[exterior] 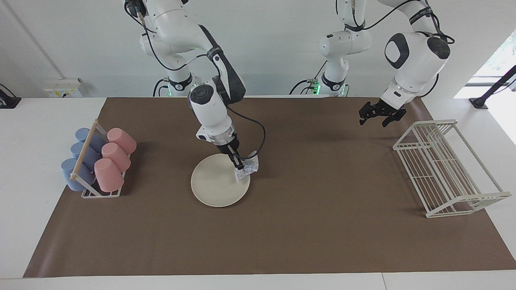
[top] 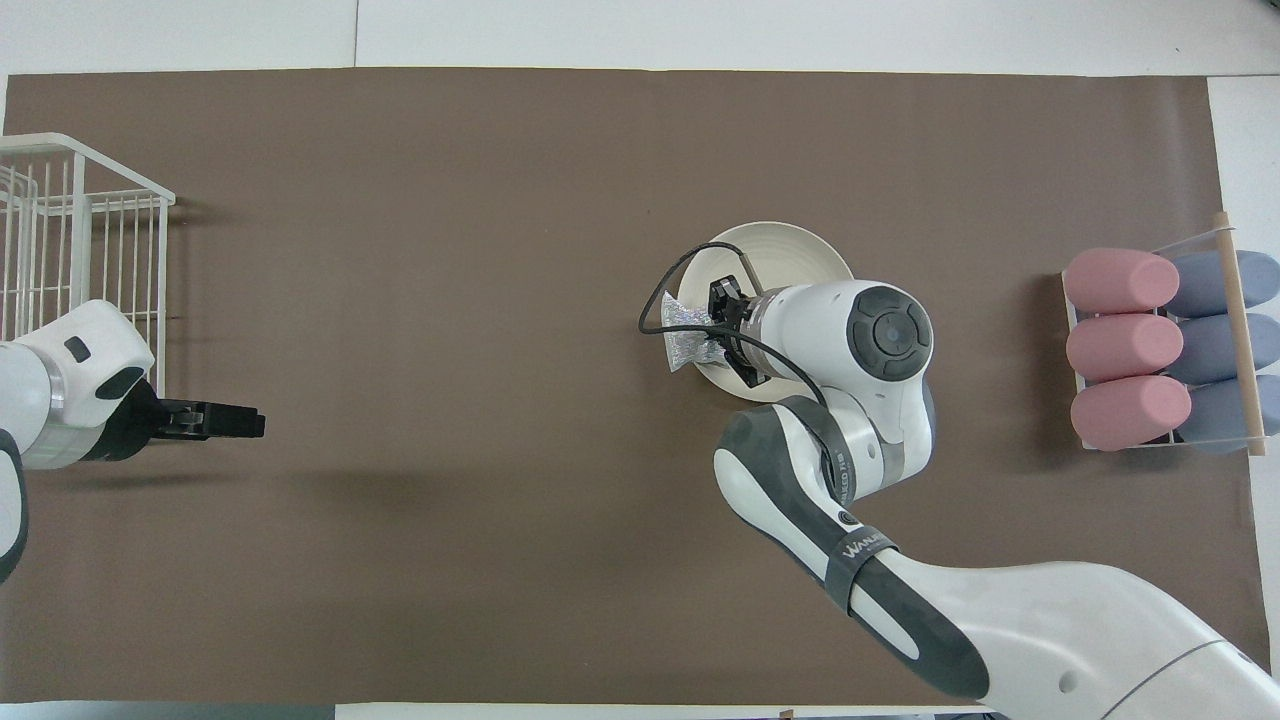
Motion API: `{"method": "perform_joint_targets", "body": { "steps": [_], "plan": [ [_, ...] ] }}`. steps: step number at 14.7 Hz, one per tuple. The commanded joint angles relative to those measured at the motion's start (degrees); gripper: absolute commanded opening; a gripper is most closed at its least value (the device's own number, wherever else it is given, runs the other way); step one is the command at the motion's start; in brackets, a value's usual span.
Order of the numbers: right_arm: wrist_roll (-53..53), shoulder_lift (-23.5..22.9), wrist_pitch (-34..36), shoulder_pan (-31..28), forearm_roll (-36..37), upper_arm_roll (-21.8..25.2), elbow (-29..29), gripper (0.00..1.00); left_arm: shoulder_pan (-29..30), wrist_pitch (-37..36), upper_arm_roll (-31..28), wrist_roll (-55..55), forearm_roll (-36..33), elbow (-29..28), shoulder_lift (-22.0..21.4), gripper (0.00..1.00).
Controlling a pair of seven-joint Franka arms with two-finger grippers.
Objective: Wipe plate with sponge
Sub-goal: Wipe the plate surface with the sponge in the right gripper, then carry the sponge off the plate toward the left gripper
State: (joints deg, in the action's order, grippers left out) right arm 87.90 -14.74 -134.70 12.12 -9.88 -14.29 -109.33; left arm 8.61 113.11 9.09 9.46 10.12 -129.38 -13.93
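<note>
The plate (exterior: 219, 181) is round, flat and cream-white with a shallow raised rim. It lies on the brown table cover (exterior: 322, 225), a little left of centre in the facing view and right of centre in the overhead view. Its surface is plain and looks bare.

The sponge (exterior: 246, 167) is a small silvery-grey pad, crinkled and sparkly, far smaller than the plate. It is held above the plate's edge on the side toward the left arm's end of the table, partly over the rim and partly over the brown cover.

The right gripper (exterior: 239, 164) comes down from the upper middle of the facing view, and its fingers are closed on the sponge, holding it above the plate's rim. A black cable loops beside it.

The left gripper (exterior: 377, 117) hangs in the air at the upper right of the facing view, over the brown cover near the white wire rack (exterior: 443, 169). Its fingers are spread apart and hold nothing; this arm waits.

At the left of the facing view stands a small rack of pink cups (exterior: 115, 155) and blue cups (exterior: 82, 155) lying on their sides.
</note>
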Motion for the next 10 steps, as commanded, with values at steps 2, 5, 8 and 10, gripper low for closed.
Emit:
{"method": "perform_joint_targets", "body": {
  "steps": [2,5,8,10],
  "plan": [
    [3.1,7.6,14.0,-0.2,0.0,-0.4,3.8,0.00,-2.1,-0.4,0.3,-7.3,7.4,0.6,0.4,1.00],
    [9.7,12.5,23.9,3.8,0.9,-0.6,8.2,0.00,-2.1,-3.8,0.3,-8.7,21.5,1.6,0.4,1.00],
    [14.1,17.7,29.9,5.5,0.9,-0.9,8.4,0.00,-2.4,-8.1,0.3,-8.6,34.1,2.6,0.5,1.00],
    [21.4,18.1,31.8,9.0,0.9,-0.9,9.9,0.00,-2.4,-10.1,0.3,-8.4,43.2,2.7,0.4,1.00]
  ]
}}
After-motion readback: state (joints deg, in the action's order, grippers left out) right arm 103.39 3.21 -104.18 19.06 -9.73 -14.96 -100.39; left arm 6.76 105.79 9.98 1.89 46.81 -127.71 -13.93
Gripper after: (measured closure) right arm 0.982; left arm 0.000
